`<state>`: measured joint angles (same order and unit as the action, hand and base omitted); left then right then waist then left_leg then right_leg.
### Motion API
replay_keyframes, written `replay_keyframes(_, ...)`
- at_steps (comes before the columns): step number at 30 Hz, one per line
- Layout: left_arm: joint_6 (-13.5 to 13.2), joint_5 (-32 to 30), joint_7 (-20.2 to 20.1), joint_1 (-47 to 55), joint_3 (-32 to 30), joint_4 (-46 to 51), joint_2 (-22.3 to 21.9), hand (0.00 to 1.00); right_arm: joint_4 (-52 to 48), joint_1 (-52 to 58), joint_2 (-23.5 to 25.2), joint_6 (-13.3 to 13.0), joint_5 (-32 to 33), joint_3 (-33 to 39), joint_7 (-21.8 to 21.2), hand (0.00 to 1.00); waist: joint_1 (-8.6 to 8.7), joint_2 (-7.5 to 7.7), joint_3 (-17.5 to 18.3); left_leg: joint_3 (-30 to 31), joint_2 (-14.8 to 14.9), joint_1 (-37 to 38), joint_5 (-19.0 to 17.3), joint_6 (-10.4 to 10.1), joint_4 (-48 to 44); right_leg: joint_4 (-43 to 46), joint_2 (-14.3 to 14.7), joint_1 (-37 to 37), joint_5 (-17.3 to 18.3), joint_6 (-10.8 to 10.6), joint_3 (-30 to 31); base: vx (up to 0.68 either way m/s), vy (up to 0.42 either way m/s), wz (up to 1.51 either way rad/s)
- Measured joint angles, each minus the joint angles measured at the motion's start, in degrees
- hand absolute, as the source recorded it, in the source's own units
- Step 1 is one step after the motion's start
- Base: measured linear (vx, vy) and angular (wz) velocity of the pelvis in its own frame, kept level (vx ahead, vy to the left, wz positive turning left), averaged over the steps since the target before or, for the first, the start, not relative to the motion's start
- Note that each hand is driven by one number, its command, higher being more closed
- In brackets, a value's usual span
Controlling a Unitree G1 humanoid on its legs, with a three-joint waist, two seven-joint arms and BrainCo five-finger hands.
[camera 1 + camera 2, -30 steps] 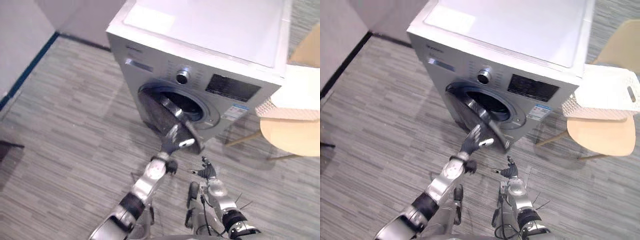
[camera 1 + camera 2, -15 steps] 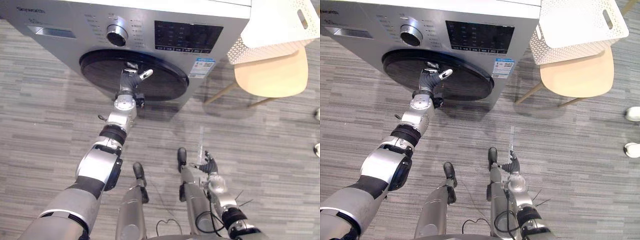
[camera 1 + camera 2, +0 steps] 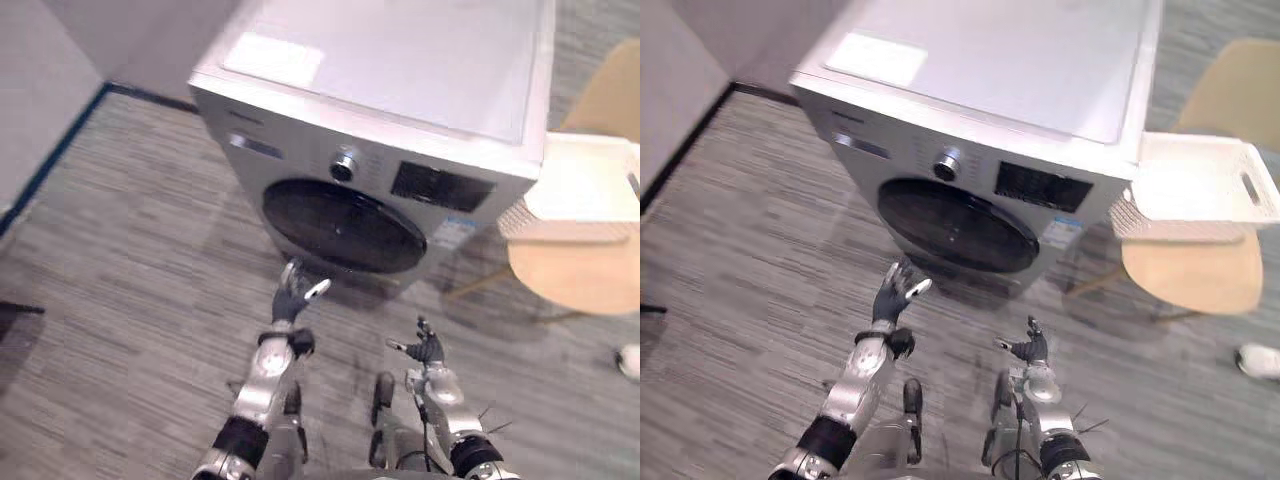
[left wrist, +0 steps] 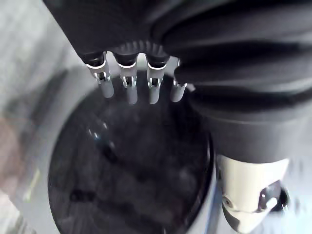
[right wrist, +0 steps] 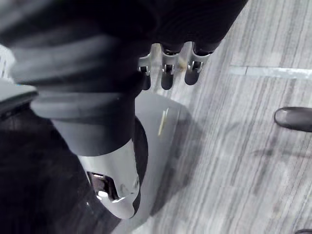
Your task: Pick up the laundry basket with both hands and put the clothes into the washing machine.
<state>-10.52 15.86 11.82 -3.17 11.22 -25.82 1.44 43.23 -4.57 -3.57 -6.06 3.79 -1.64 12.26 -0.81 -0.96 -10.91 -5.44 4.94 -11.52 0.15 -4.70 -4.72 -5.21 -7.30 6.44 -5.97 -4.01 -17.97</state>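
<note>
A silver front-loading washing machine stands on the grey plank floor, its round dark door shut. Just to its right a pale wooden chair carries the white laundry basket on its seat; whether clothes lie inside cannot be told. The robot's left hand is raised near the door's lower edge, fingers straight and spread, holding nothing. The right hand hangs lower over the floor, fingers relaxed and empty. A person's pale shoe shows on the floor at far right
</note>
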Motion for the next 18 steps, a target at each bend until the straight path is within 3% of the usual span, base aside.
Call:
replay_keyframes(3,0.00,0.41,-0.90,4.62,-4.16,-3.64,2.09,0.00,-1.46,2.28,-3.91,-1.13,-0.42,0.73,-2.77,0.00,-0.37,-0.13,0.24,-7.28,0.00,-1.14,1.55,2.09,-0.30,2.45,-2.10,-2.07,2.25,-1.13,-6.29,-0.03,0.122,1.10)
replay_keyframes(6,0.21,-0.89,-2.88,9.70,-8.41,-10.30,5.06,0.00,2.40,3.60,-4.64,-3.53,-1.27,4.19,-2.96,0.00,-1.52,0.61,0.64,-5.75,-1.70,-0.04,1.06,3.23,-0.45,5.23,-4.00,-3.89,4.22,-2.71,-8.91,0.02,0.158,0.61)
replay_keyframes(8,0.38,-3.14,-3.14,13.46,-13.99,-15.93,5.59,0.00,6.36,4.11,-4.77,-2.84,-2.78,5.00,-3.86,0.00,-2.84,0.56,0.87,-5.72,-3.11,0.57,-1.97,5.65,-2.98,8.28,-5.93,-5.54,7.14,-4.34,-10.38,0.02,0.125,0.41)
replay_keyframes(11,1.19,-4.55,-3.42,15.88,-17.19,-20.25,5.16,0.00,8.11,4.38,-4.56,-1.64,-4.58,4.88,-4.89,0.00,-3.12,0.91,1.14,-6.94,-4.86,-0.31,-4.76,7.09,-6.11,13.18,-9.70,-4.88,11.36,-6.36,-10.79,0.04,0.178,0.35)
replay_keyframes(12,1.92,-5.18,-4.19,16.65,-18.64,-21.72,4.96,0.00,8.87,4.48,-4.41,-1.33,-5.32,4.62,-4.92,0.00,-3.12,0.96,1.78,-8.48,-4.83,-2.01,-8.59,9.28,-16.13,18.74,-12.52,-3.73,12.92,-7.60,-11.25,0.16,0.230,0.53)
replay_keyframes(13,2.10,-5.32,-4.23,17.85,-18.86,-21.94,5.20,0.00,9.52,4.73,-4.71,-0.93,-5.75,4.12,-4.97,0.00,-3.16,0.12,2.24,-7.26,-5.30,-2.10,-14.44,9.28,-18.46,25.60,-14.46,-3.06,14.98,-7.38,-11.07,0.16,0.246,0.59)
replay_keyframes(14,2.46,-5.33,-4.19,18.00,-18.93,-22.10,5.34,0.00,9.61,4.72,-4.64,-0.40,-6.06,3.64,-4.95,0.00,-3.17,0.80,2.17,-6.57,-6.39,-1.77,-15.35,9.08,-19.31,30.58,-16.38,-1.57,15.98,-5.31,-9.65,0.18,0.254,0.92)
replay_keyframes(15,2.50,-5.37,-4.19,17.50,-18.85,-21.39,5.79,0.00,9.34,4.46,-4.43,-0.07,-6.25,2.36,-5.10,0.00,-2.91,0.93,2.25,-3.11,-7.85,-0.67,-16.36,10.80,-19.80,44.97,-17.83,4.59,14.36,0.00,-2.48,0.17,0.179,0.91)
replay_keyframes(17,2.42,-5.36,-4.13,16.75,-18.90,-20.71,6.41,0.00,9.26,4.15,-3.77,-0.11,-6.23,1.85,-5.10,0.00,-2.28,0.56,1.94,-0.31,-8.11,-0.30,-16.58,11.25,-19.71,51.33,-15.15,7.68,17.01,-1.40,1.58,0.20,0.091,0.94)
replay_keyframes(18,2.35,-5.30,-4.02,15.86,-18.90,-19.72,6.77,0.00,9.03,3.30,-3.46,-0.13,-6.13,1.02,-5.17,0.00,-1.77,1.30,1.73,2.31,-8.55,0.45,-16.56,11.92,-19.42,53.88,-12.15,10.22,19.45,-1.29,3.08,0.25,0.042,0.91)
